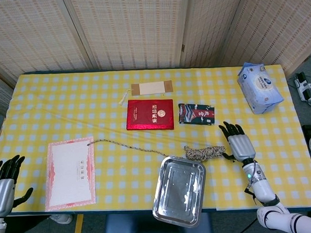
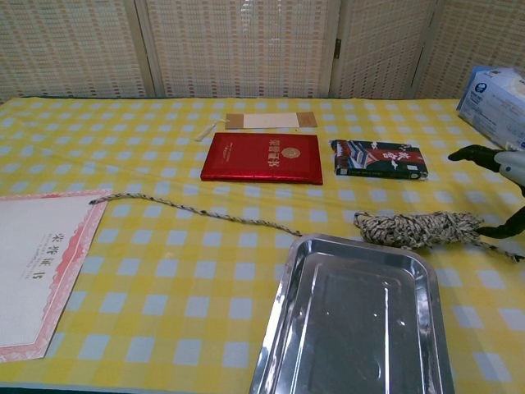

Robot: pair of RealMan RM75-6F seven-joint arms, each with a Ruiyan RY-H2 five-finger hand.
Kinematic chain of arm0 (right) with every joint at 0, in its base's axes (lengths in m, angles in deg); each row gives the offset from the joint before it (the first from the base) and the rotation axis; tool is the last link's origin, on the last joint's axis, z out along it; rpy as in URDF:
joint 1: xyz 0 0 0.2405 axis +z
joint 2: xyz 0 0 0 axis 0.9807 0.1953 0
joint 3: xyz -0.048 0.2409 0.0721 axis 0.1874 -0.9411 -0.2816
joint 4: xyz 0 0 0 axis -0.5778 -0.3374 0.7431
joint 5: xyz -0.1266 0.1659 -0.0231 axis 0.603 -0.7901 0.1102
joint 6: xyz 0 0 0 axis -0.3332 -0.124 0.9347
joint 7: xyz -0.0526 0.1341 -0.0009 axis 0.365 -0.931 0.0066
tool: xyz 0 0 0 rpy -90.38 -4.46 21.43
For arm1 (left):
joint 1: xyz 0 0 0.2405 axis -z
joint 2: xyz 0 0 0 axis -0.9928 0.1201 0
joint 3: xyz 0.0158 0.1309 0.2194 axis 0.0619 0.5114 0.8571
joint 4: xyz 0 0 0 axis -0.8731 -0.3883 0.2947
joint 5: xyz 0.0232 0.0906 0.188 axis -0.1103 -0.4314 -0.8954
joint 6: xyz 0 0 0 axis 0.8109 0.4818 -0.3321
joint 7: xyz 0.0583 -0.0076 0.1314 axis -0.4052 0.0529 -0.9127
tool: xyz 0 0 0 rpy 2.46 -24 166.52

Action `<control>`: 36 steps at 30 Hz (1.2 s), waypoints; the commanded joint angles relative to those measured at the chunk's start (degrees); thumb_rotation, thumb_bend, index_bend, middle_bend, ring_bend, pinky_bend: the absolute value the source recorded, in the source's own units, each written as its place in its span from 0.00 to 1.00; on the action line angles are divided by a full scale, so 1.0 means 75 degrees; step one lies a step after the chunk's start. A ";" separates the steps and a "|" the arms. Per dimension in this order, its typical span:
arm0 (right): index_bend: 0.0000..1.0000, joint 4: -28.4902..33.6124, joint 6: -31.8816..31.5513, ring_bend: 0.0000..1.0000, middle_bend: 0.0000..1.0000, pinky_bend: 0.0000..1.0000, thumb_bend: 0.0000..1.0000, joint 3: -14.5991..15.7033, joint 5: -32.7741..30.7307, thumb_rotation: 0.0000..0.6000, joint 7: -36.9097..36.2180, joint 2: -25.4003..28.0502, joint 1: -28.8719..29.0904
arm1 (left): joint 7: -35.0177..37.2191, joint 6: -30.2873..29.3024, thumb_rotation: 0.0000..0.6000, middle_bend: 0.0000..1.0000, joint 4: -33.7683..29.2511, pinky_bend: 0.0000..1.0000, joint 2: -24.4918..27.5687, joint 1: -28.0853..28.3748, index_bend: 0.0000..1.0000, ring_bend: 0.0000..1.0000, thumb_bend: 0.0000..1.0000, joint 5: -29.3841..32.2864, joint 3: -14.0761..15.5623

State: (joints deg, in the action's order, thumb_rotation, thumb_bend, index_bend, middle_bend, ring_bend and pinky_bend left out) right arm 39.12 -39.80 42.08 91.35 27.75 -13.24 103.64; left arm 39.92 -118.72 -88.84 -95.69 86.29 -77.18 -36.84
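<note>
A speckled rope bundle (image 1: pixel 204 153) (image 2: pixel 414 228) lies crosswise just beyond the far rim of a steel tray (image 1: pixel 172 201) (image 2: pixel 361 361). Its loose tail runs left to the corner of a pink-bordered certificate (image 1: pixel 70 172) (image 2: pixel 33 263). My right hand (image 1: pixel 238 144) (image 2: pixel 500 164) stands at the bundle's right end with fingers spread, and its thumb touches the rope's end. It grips nothing. My left hand (image 1: pixel 4 180) hangs off the table's near left edge, fingers apart and holding nothing.
A red booklet (image 1: pixel 150 114) (image 2: pixel 262 157) and a dark packet (image 1: pixel 196 113) (image 2: pixel 379 158) lie mid-table, with a brown bookmark (image 1: pixel 151 88) (image 2: pixel 267 121) behind them. A tissue pack (image 1: pixel 259 87) (image 2: pixel 492 98) sits at the far right. A yellow checked cloth covers the table.
</note>
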 commanded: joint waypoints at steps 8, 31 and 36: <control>0.00 0.1166 0.0010 0.08 0.01 0.00 0.27 0.0541 0.0241 1.00 0.0159 0.0776 -0.0204 | 0.0063 0.0013 1.00 0.09 0.0071 0.00 -0.0023 -0.0017 0.11 0.12 0.28 0.0031 0.0007; 0.30 0.0630 0.0590 0.29 0.27 0.02 0.35 0.0422 0.0142 1.00 0.0061 0.0201 0.0443 | 0.0095 -0.0040 1.00 0.09 0.0067 0.00 0.0006 -0.0049 0.11 0.12 0.28 -0.0022 0.0025; 0.33 0.0611 0.0598 0.32 0.29 0.07 0.39 0.0420 0.0108 1.00 0.0087 0.0128 0.0506 | 0.0111 -0.0044 1.00 0.09 0.0088 0.00 0.0001 -0.0056 0.11 0.12 0.28 -0.0021 0.0027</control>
State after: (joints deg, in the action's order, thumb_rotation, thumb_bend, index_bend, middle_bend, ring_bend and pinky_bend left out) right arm 43.71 -35.34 45.22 92.17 28.39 -12.24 107.39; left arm 40.75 -119.05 -88.18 -95.69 85.87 -77.34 -36.64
